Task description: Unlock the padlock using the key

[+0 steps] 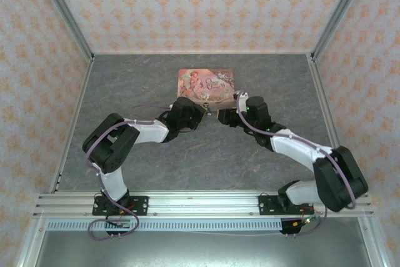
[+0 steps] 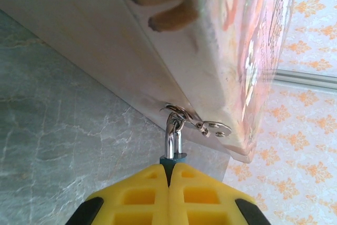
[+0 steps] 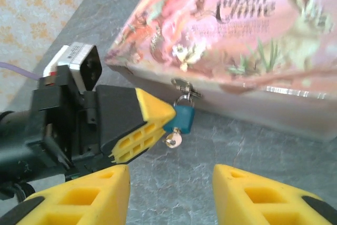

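The small teal padlock [image 3: 185, 117] hangs by its silvery shackle [image 2: 172, 134] from the hasp [image 2: 213, 127] on the front of the pink illustrated tin [image 1: 206, 84]. My left gripper [image 3: 169, 114] is shut on the padlock's body from the left; a sliver of teal [image 2: 172, 157] shows between its yellow pads. A small silver key [image 3: 174, 140] sticks out of the padlock's underside. My right gripper [image 3: 171, 180] is open, its yellow fingers spread wide just short of the key and touching nothing.
The tin stands on a grey marbled table [image 1: 206, 154] near the middle back. Patterned walls [image 1: 187, 4] close the table in on three sides. Both arms meet in front of the tin.
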`<state>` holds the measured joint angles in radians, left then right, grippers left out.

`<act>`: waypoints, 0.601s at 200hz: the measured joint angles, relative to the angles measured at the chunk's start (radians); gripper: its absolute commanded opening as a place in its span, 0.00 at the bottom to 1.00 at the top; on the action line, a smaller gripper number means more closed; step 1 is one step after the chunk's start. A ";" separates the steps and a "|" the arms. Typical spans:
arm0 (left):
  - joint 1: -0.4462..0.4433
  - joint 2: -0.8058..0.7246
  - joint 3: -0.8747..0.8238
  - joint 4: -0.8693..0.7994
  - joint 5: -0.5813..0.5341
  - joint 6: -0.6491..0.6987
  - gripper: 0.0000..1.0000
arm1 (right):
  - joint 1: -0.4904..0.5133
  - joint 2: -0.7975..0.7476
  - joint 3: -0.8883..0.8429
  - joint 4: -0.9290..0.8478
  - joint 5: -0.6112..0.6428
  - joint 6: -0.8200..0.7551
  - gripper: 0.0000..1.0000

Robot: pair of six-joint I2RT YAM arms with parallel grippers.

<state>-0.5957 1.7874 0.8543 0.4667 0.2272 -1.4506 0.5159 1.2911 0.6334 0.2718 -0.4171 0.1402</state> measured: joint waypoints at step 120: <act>0.003 -0.014 0.013 -0.057 0.023 -0.026 0.00 | 0.219 0.111 -0.112 0.133 0.360 -0.864 0.46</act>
<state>-0.5930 1.7729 0.8673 0.4099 0.2504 -1.4769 0.7353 1.4025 0.5213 0.4046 -0.0574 -0.7238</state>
